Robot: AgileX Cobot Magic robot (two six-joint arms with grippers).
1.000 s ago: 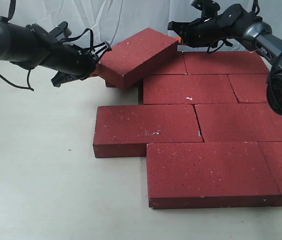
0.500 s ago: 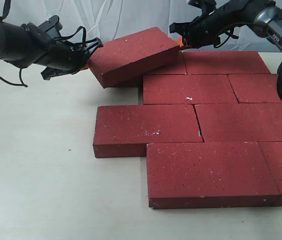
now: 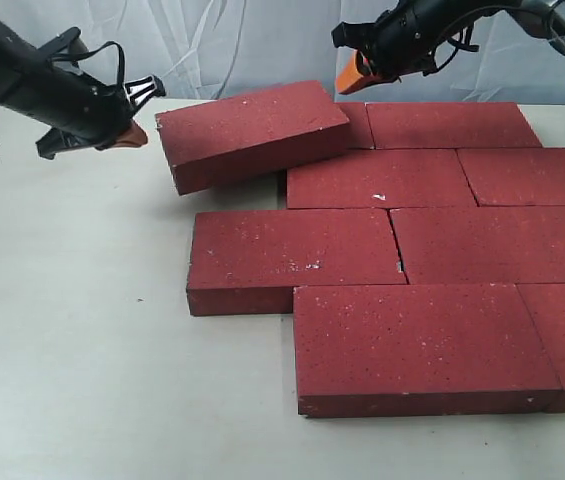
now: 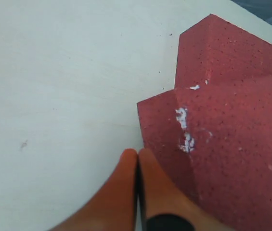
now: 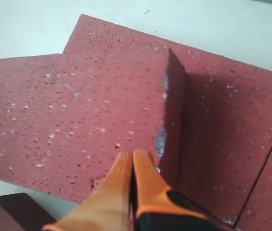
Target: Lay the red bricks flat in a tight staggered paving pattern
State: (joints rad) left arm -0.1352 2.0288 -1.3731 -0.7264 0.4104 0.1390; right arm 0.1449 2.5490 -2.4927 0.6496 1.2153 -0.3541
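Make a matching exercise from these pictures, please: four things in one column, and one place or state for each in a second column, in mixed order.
Things:
1. left hand
2. right hand
3. tilted brick
4. nearest brick

Places or states:
A. lies flat, closest to the exterior camera
B. shut, high above the back row
C. askew, overlapping the back row
D. shut, off the tilted brick's end, next to bare table

Pairs: 1-D, 2-B, 3-C, 4-A

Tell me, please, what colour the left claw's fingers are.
Orange fingers, clearest in the left wrist view.
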